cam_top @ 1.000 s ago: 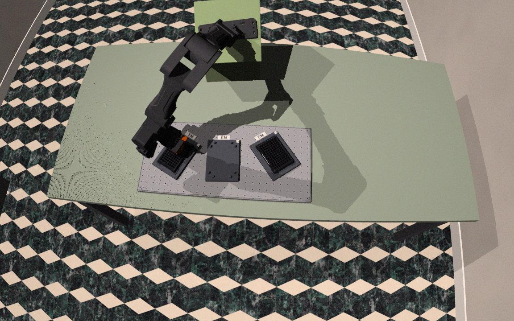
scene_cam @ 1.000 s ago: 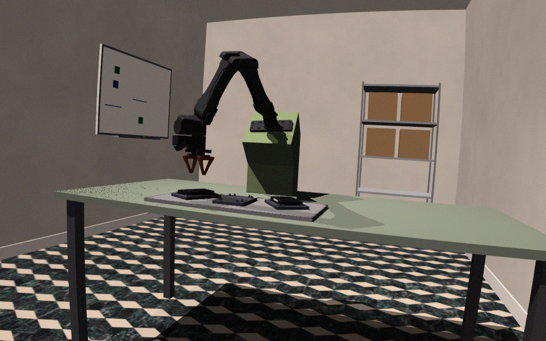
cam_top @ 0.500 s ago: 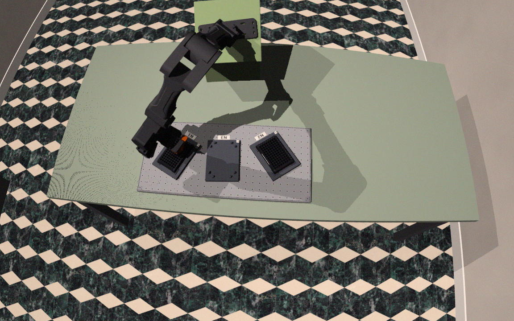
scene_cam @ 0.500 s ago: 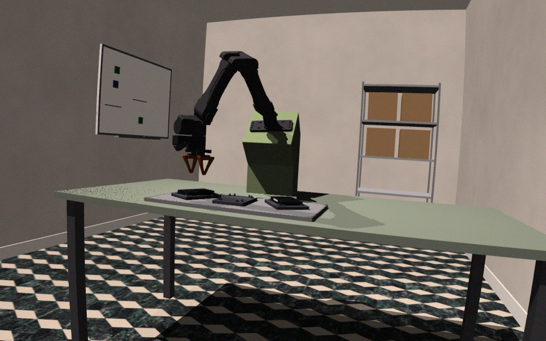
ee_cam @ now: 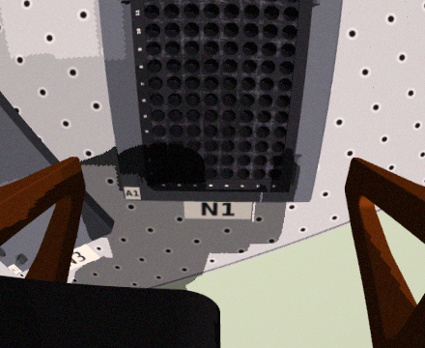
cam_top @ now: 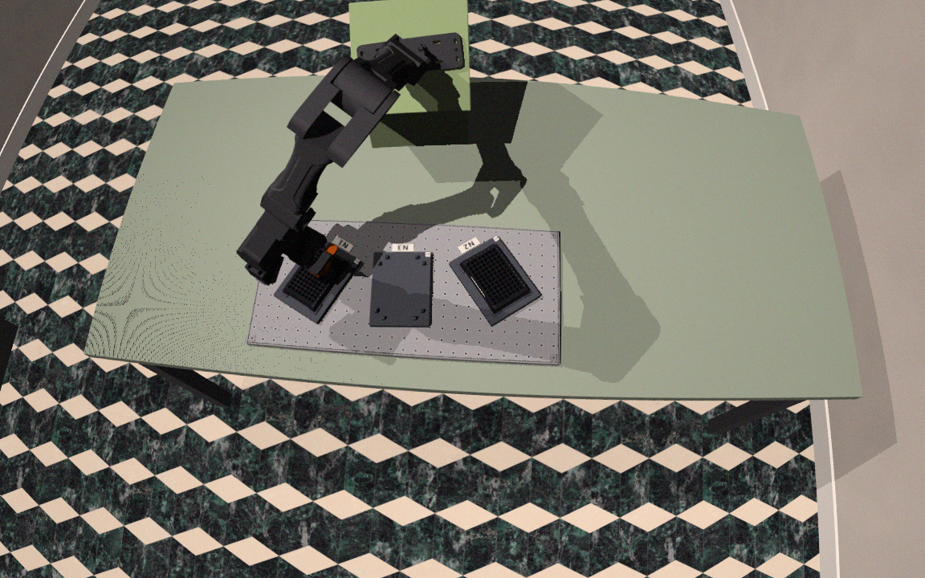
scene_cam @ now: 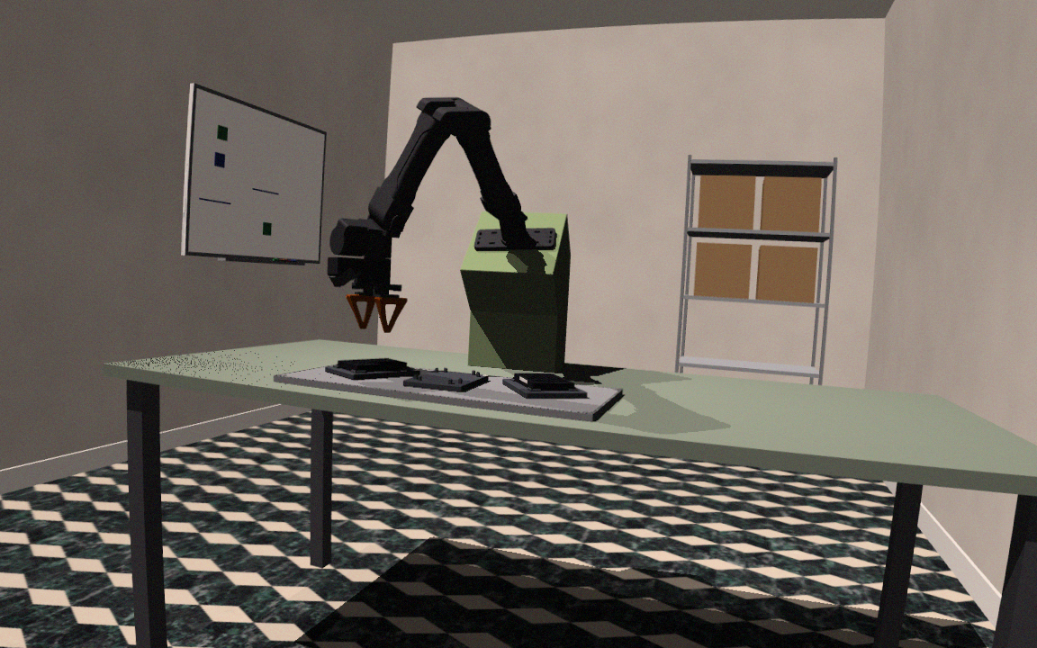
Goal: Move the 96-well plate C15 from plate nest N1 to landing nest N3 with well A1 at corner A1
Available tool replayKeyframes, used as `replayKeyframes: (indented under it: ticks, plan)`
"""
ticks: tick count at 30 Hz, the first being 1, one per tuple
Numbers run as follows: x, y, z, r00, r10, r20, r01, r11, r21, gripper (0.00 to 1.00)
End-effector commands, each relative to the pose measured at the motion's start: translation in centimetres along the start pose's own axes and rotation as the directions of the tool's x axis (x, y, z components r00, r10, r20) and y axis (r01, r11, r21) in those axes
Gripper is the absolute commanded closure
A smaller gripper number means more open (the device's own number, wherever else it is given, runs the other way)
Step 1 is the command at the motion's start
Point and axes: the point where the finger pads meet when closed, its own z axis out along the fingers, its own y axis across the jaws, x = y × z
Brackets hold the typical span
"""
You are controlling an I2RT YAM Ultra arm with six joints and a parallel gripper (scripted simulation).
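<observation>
The gripper (scene_cam: 375, 310) hangs above plate C15 (ee_cam: 215, 80), which lies in nest N1 (cam_top: 291, 295) below and ahead of the wide jaws. Nest N3 (cam_top: 401, 289) lies beside it; plate C51 (cam_top: 496, 275) lies beyond, on N2 (cam_top: 462, 264).

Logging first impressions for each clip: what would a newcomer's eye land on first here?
The black arm arching from its green pedestal, with the open orange gripper hanging well above plate C15 in nest N1 at the deck's left end. Next, the grey deck with three dark nests in a row: N3 bare in the middle, plate C51 on the right.
</observation>
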Motion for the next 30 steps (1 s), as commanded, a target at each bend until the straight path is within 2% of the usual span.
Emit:
replayKeyframes:
  ticks: [1,12,13,15,18,20,21,25,30]
  plan:
    - [-0.3,-0.7,-0.5,1.0,0.015,0.015,-0.015,1.0,0.019,0.0]
    - [-0.3,-0.7,-0.5,1.0,0.015,0.015,-0.015,1.0,0.019,0.0]
    - [-0.2,-0.8,0.3,1.0,0.014,0.009,-0.014,1.0,0.015,0.0]
    - [-0.7,-0.1,0.7,1.0,-0.002,0.015,0.002,1.0,0.006,0.0]
    - [-0.7,-0.1,1.2,1.0,-0.002,0.017,0.002,1.0,0.007,0.0]
    - [-0.7,-0.1,1.2,1.0,-0.002,0.017,0.002,1.0,0.007,0.0]
    - [-1.1,-0.8,0.8,0.999,0.008,0.031,-0.009,1.0,0.018,0.0]
    - [-1.0,0.0,2.0,1.0,-0.005,0.023,0.005,1.0,0.006,0.0]
    - [-1.1,-0.4,2.7,1.0,0.0,0.026,0.0,1.0,0.01,0.0]
